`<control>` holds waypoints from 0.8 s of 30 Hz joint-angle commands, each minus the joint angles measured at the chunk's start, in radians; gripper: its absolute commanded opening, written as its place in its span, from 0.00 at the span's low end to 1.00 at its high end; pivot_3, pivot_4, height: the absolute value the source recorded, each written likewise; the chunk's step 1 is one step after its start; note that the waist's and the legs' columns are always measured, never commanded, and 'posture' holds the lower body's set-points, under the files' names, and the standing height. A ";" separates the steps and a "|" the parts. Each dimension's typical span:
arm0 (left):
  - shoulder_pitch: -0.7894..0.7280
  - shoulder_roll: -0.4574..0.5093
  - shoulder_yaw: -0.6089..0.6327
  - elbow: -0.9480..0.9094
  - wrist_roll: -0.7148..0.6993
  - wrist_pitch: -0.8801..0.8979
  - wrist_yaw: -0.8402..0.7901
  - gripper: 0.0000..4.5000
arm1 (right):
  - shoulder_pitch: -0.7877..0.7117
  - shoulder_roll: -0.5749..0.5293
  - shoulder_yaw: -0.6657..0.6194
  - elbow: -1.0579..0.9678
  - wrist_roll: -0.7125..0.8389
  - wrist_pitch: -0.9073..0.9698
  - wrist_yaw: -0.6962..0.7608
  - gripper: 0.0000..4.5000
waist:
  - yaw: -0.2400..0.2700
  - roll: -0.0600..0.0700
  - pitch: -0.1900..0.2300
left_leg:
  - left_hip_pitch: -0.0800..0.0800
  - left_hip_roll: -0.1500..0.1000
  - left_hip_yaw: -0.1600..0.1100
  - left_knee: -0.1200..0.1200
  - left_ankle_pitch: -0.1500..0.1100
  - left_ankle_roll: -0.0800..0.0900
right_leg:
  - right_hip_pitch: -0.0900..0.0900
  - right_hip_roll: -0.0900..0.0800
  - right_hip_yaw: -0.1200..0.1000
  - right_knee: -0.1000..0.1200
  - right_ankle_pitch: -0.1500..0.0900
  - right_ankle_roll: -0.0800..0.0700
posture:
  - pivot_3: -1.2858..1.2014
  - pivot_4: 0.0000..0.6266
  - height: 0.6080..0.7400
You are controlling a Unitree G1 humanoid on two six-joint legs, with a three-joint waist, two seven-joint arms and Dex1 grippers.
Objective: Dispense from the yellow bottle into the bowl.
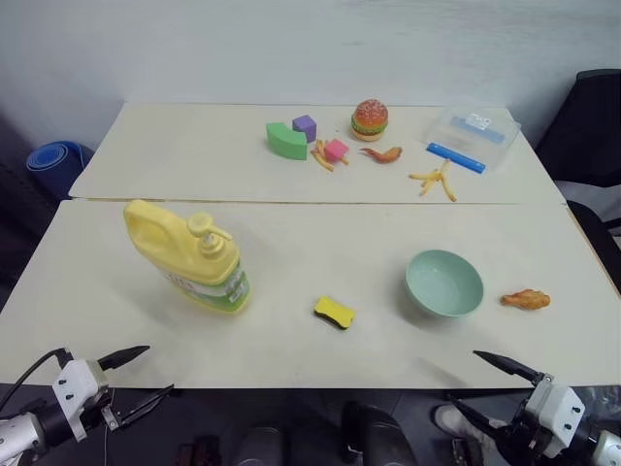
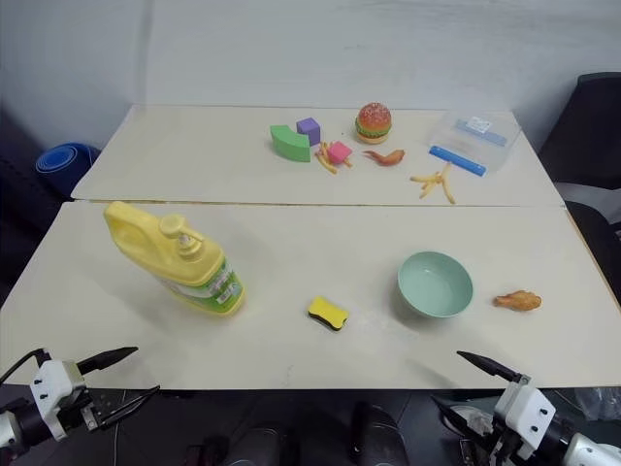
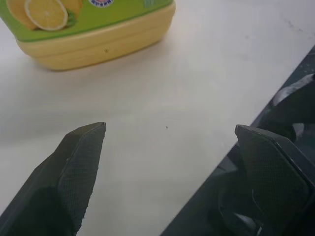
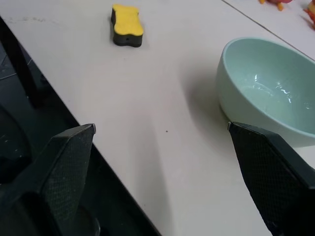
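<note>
Start of the task, both arms low at the near edge of the bench [image 1: 291, 243]. The yellow bottle [image 1: 189, 257] stands upright on the left part of the near bench, pump head on top with its spout turned toward the right, label facing the robot. The bowl [image 1: 444, 282] sits on the right part of the same bench, well apart from the bottle, upright and, as far as its inside can be seen, empty. Between them, nearer the front edge, lies a small yellow sponge [image 1: 334, 312]; a toy chicken piece [image 1: 525, 299] rests just to the right of the bowl.

The left tool [image 1: 136, 379] hangs at the front edge below the bottle, jaws spread wide and gripping nothing (the left wrist view has the bottle's base ahead of the fingers, with bare bench between). The right tool [image 1: 490, 386] hangs at the front edge below the bowl, likewise spread wide and empty; the right wrist view places the bowl close ahead of one finger, not touching.

Progress, as judged: nothing is done yet. Bottle untouched, pump unpressed, bowl away from the spout. Left to do: bring bottle and bowl together, spout over the bowl, then press the pump.
</note>
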 commanded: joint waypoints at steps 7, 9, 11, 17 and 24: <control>-0.004 0.070 -0.079 -0.215 -0.142 0.275 -0.099 1.00 | -0.064 -0.025 0.067 -0.327 0.065 0.273 -0.109 1.00 | -0.005 0.000 0.000 | 0.001 0.001 0.002 0.000 0.000 -0.001 | 0.000 0.000 0.002 0.003 0.001 0.001 | 0.52 0.24 1.00; -0.040 0.069 -0.090 -0.233 -0.126 0.256 -0.103 1.00 | -0.147 -0.059 0.138 -0.442 0.059 0.511 -0.194 1.00 | -0.008 0.001 0.000 | 0.002 0.001 0.003 0.000 0.000 -0.001 | -0.001 0.001 0.003 0.004 0.001 0.000 | 0.52 0.24 1.00; -0.071 0.066 -0.101 -0.258 -0.109 0.244 -0.103 1.00 | -0.236 -0.076 0.195 -0.510 0.029 0.718 -0.288 1.00 | -0.003 0.001 0.000 | 0.002 0.002 0.003 0.000 0.000 -0.001 | -0.001 0.001 0.003 0.005 0.001 -0.001 | 0.52 0.24 1.00; -0.117 0.066 -0.126 -0.306 -0.083 0.264 -0.089 1.00 | -0.533 -0.066 0.428 -0.490 -0.069 0.985 -0.313 1.00 | -0.003 -0.001 -0.001 | 0.001 0.001 0.002 0.000 0.005 -0.010 | -0.007 0.001 0.002 0.005 0.001 -0.001 | 0.52 0.24 1.00; -0.125 0.055 -0.138 -0.390 -0.091 0.322 -0.046 1.00 | -0.823 0.134 0.663 -0.213 -0.230 1.119 -0.411 1.00 | -0.020 -0.004 -0.003 | 0.000 0.001 0.003 0.000 0.006 -0.010 | -0.008 0.002 0.002 0.005 0.002 0.000 | 0.52 0.24 1.00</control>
